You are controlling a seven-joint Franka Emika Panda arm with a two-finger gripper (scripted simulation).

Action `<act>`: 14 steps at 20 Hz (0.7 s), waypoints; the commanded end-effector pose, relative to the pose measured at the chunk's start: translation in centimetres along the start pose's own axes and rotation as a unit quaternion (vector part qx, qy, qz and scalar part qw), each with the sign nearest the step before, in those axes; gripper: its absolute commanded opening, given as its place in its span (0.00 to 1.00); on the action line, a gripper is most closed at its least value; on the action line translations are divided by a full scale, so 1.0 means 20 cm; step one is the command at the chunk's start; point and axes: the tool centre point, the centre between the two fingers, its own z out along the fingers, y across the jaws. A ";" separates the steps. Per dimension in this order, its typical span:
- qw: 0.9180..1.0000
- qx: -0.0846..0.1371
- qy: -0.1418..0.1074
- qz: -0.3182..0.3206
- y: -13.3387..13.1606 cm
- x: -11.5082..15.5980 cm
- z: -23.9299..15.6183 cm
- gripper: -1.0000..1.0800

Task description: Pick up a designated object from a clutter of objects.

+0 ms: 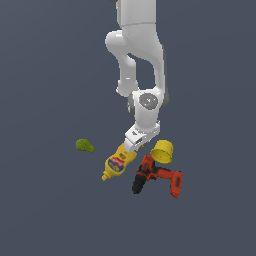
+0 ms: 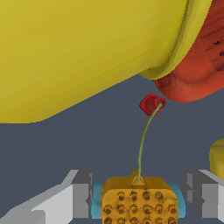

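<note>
While our gripper (image 2: 139,199) straddles the small studded orange toy (image 2: 139,202) between the yellow cup (image 2: 87,52) and mustard bottle (image 1: 118,162), fingers (image 2: 78,199) spread just off its teal sides, we judge closing comes next, then lifting.

The light is soft and even — nothing glows too bright and nothing hides in the dark. The white arm (image 1: 142,60) is brighter on top and grayer below, so the light seems to come from above. The dark blue-gray ground (image 1: 45,210) shows no clear shadows. Edges look a bit jagged. In the wrist view the yellow cup (image 2: 83,52) looks huge — very close, but sharp.
</note>
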 end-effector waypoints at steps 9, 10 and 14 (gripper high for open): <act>1.000 0.008 -0.015 0.005 -0.01 -0.07 0.07 0.00; 1.000 0.000 0.000 0.000 0.00 0.00 0.00 0.00; 1.000 0.000 0.000 0.000 0.00 0.00 -0.02 0.00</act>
